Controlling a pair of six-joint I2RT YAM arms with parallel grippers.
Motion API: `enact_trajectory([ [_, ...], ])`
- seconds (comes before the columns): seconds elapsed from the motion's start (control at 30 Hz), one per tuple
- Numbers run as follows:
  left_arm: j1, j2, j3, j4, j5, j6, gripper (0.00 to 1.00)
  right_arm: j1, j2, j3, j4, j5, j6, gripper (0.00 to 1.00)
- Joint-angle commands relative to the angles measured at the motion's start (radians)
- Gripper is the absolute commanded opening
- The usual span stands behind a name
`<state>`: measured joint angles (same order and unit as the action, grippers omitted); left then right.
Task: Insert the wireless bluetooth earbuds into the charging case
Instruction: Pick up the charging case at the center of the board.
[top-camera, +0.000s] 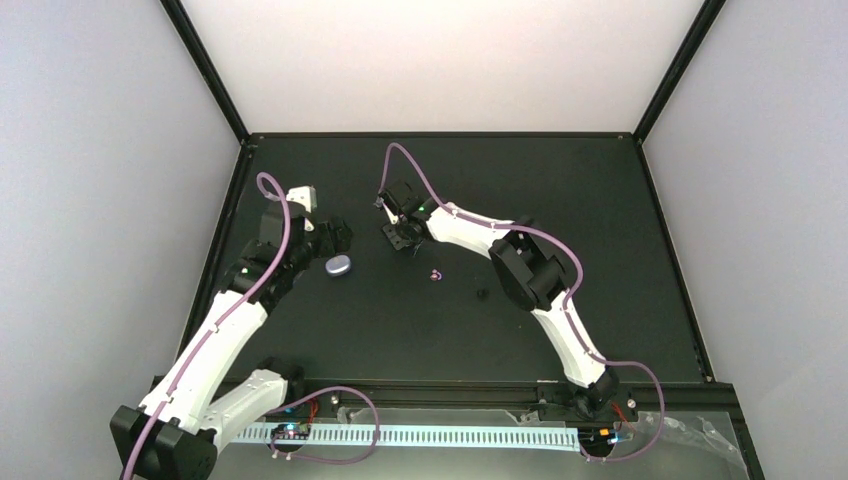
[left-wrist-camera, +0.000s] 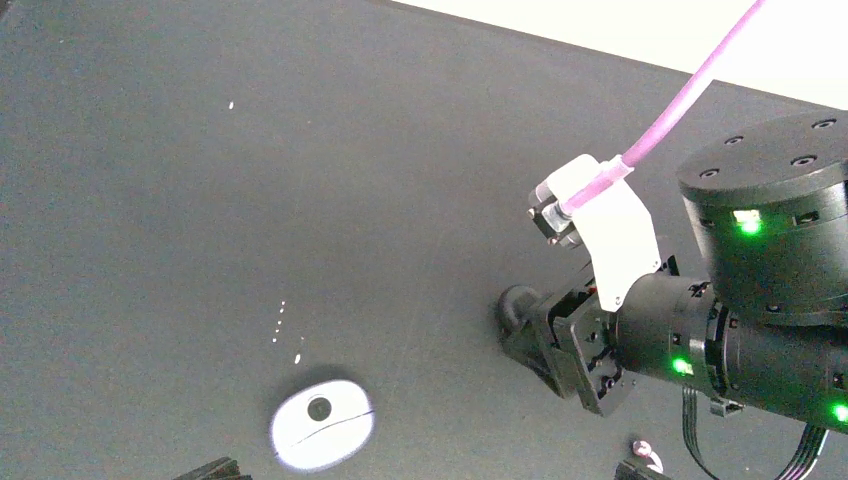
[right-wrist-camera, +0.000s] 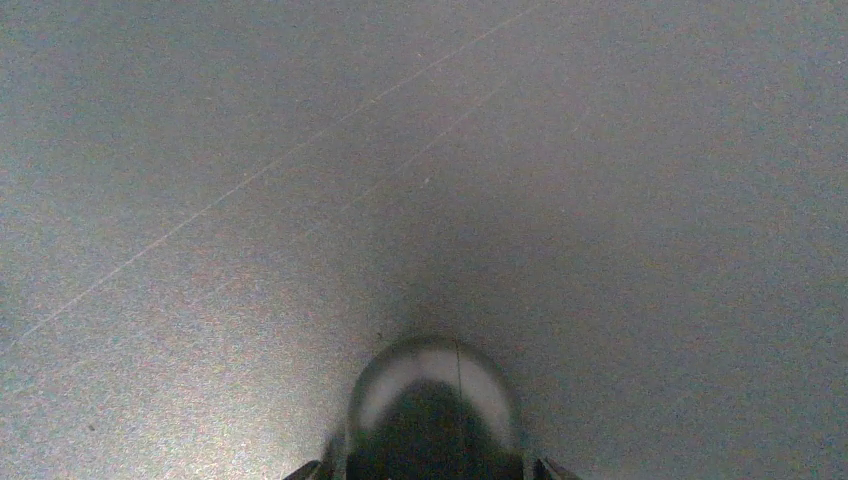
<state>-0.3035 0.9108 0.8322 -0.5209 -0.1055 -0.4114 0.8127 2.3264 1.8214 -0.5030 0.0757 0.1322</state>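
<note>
A pale oval charging case (top-camera: 339, 265) (left-wrist-camera: 322, 425), closed, lies on the black table just in front of my left gripper (top-camera: 335, 238) (left-wrist-camera: 428, 472), which hangs wide open above it. My right gripper (top-camera: 400, 237) (right-wrist-camera: 425, 470) is down at the table. Its jaws flank a dark, glossy, rounded case (right-wrist-camera: 432, 400) (left-wrist-camera: 518, 305) with a thin gap at each side, so it is open. A purple-pink earbud (top-camera: 435, 274) (left-wrist-camera: 647, 455) lies right of the pale case. A black earbud (top-camera: 482, 293) lies further right.
The right arm's wrist and purple cable (left-wrist-camera: 680, 100) fill the right of the left wrist view. A raised black frame (top-camera: 440, 134) edges the table, with white walls behind. A white perforated strip (top-camera: 420, 436) runs along the near edge between the arm bases.
</note>
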Motion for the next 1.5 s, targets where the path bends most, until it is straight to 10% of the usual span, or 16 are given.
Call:
enact_trajectory([
  [0.0,-0.005,-0.021,0.004,0.019,0.009,0.011,0.99,0.007,0.027,-0.003,-0.033,0.025,0.001,0.51],
  [0.57,-0.005,-0.058,-0.003,0.015,0.005,0.010,0.99,0.011,-0.205,-0.234,0.110,0.061,0.034,0.36],
  [0.9,-0.004,-0.127,-0.061,0.129,0.098,-0.069,0.99,0.090,-0.781,-0.728,0.283,0.104,0.003,0.36],
  [1.1,-0.014,-0.157,-0.129,0.314,0.461,-0.049,0.99,0.183,-1.213,-1.028,0.309,0.151,-0.059,0.36],
  [1.47,-0.362,-0.103,-0.100,0.335,0.443,-0.159,0.99,0.375,-1.473,-1.090,0.234,0.313,-0.154,0.37],
])
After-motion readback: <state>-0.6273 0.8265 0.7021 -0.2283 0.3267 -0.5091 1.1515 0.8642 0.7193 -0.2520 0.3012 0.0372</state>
